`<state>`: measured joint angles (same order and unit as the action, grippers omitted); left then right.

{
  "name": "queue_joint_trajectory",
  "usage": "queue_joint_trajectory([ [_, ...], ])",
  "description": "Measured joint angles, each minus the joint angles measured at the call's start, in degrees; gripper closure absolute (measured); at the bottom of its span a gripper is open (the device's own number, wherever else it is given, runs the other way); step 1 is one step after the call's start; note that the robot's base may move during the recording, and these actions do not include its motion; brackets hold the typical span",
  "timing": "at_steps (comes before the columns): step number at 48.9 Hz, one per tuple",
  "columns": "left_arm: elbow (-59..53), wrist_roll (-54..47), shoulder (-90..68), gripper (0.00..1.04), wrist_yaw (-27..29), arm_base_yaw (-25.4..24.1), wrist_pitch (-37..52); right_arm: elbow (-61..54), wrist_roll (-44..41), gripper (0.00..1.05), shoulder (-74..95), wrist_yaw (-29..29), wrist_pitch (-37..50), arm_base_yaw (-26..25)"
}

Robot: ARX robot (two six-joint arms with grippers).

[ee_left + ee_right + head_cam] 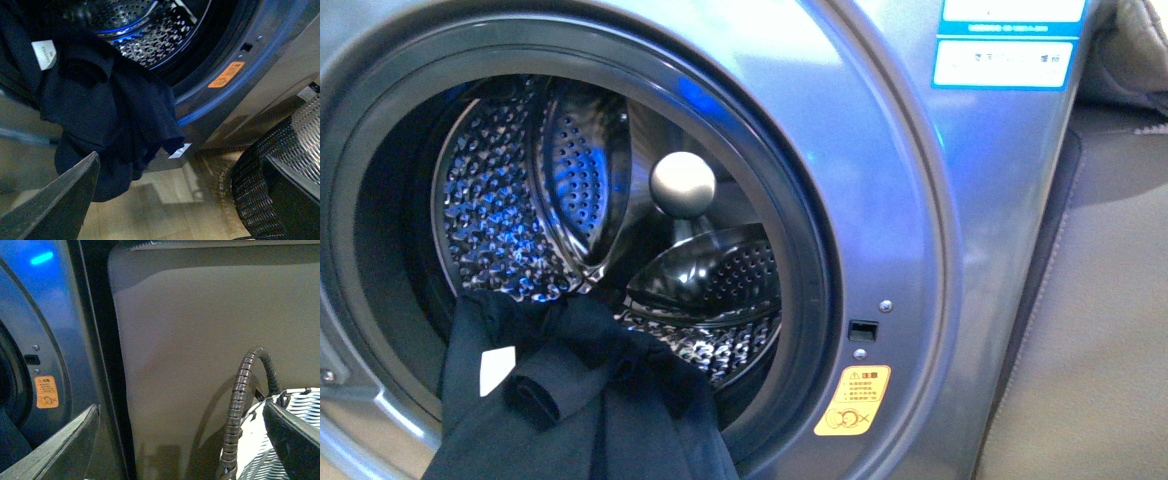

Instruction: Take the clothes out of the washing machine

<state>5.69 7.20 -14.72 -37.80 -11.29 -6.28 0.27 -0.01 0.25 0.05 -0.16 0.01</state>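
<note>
The clothes hang half out of the washer, draped over the lower lip of the porthole. They lie ahead of the left hand, with the loose end dangling just past one finger. That hand's fingers stand wide apart with nothing between them. The right hand is likewise spread and empty, off beside the washer and well apart from the clothes.

The fabric is soft and bunched, so a pinch on an outer fold alone could slip. It could also drag one layer and leave the rest caught on the lip or in the drum. If the clothes are tugged free without a firm hold, the hanging weight would likely carry them to the floor rather than into the basket, which sits beside the left hand on the side away from the clothes. The cable near the left hand might snag.

The floor looks like pale, smooth wood. A grey padded panel stands straight ahead of the right hand, next to the washer. Blue light glints on the drum.
</note>
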Motion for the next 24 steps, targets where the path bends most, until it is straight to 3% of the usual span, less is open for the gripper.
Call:
queue_joint_trajectory([
  [9,1.8,0.5,-4.0,0.06,2.0,2.3,4.2,0.0,0.0,0.08,0.0,0.0,0.0,0.0],
  [24,6.0,0.3,-15.0,0.06,9.4,12.9,14.6,0.0,0.0,0.08,0.0,-0.1,0.0,0.0],
])
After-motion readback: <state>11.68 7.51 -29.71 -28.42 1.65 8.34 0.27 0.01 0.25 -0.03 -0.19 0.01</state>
